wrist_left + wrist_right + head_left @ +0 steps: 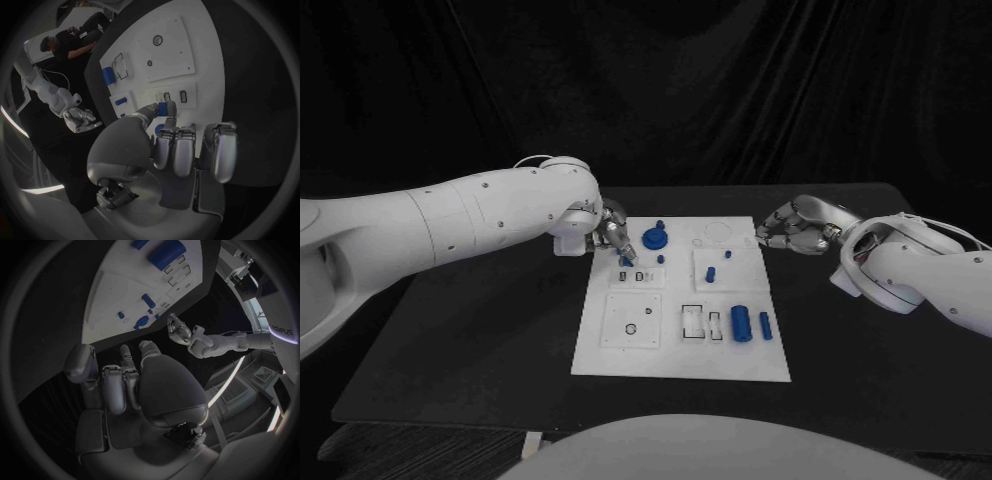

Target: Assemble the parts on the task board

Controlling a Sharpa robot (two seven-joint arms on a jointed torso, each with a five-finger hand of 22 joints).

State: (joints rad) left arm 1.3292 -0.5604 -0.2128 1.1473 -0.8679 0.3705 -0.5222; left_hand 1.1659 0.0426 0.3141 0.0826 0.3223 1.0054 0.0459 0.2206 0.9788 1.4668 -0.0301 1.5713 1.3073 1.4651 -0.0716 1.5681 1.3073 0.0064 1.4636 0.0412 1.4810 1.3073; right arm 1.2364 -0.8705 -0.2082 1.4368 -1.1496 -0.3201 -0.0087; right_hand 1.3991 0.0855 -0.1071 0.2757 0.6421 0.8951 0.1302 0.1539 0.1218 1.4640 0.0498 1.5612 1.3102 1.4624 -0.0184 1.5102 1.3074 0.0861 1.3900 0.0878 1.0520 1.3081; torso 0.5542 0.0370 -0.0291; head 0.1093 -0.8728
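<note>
A small blue part (165,108) is pinched at the fingertips of the left hand (610,232), the remaining fingers being curled beside it; the part is held over the far left region of the task board (733,355), just above a small pair of slots (642,274); in the left wrist view the slots are seen directly beyond the pinched piece, so the coming move is judged to be a short descent toward the board rather than a sideways travel. Whether the part's long axis is upright or tilted cannot be told. The right hand (798,228) is held off the board's far right corner, fingers curled in with nothing seen between them; it is well apart from the slots, so the left hand is the nearer. Other blue parts are seen on the board: a round knob (656,238) just beside the left hand, a short peg (710,273) in the middle, and two cylinders (741,324) near the right edge.
</note>
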